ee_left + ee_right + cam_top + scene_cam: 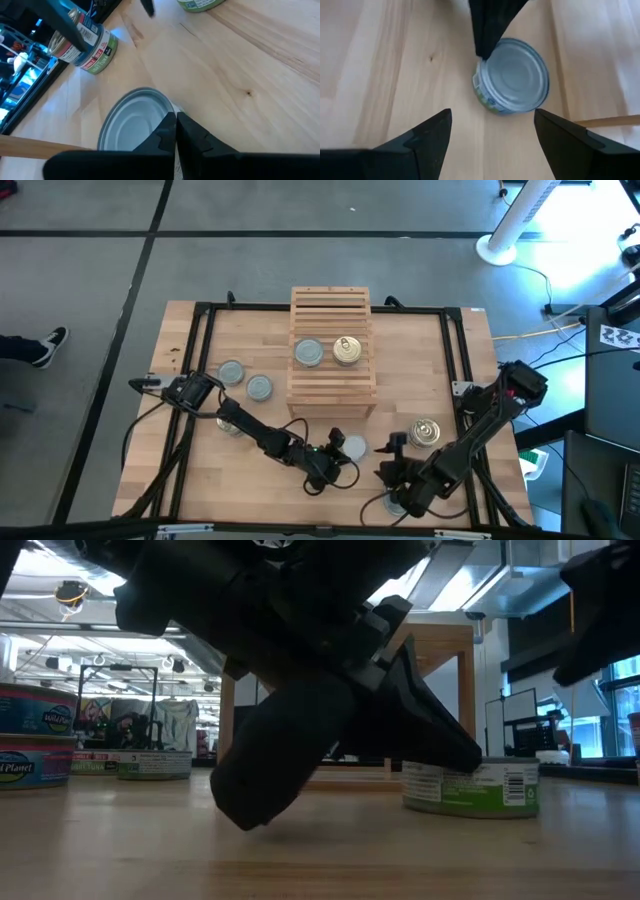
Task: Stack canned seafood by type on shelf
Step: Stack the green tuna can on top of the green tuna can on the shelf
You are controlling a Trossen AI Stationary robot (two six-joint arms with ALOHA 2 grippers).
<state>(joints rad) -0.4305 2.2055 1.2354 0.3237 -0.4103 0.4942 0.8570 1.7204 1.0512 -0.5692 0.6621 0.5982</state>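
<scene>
The wooden slatted shelf (333, 350) holds a grey-topped tin (308, 352) and a golden-topped tin (347, 350). A grey-topped tin with a green label (352, 446) (512, 75) (132, 125) (470, 788) stands flat on the table near its near edge. My left gripper (335, 442) (176, 122) is shut, its tips at this tin's left side. My right gripper (386, 456) (492, 132) is open and empty. It hovers just right of the tin and points at it. My left gripper touches the green-labelled tin with its shut fingertips (481, 50) at the top rim on the tin's left side (479, 70). The fingers slant down from the table's left. The tin stands upright on the table.
Two grey-topped tins (231, 372) (259, 387) stand left of the shelf, and another (228, 423) is partly hidden under my left arm. A golden-topped tin (424, 432) stands right of my right gripper. One tin (395, 502) (85, 45) sits by the near edge under my right arm.
</scene>
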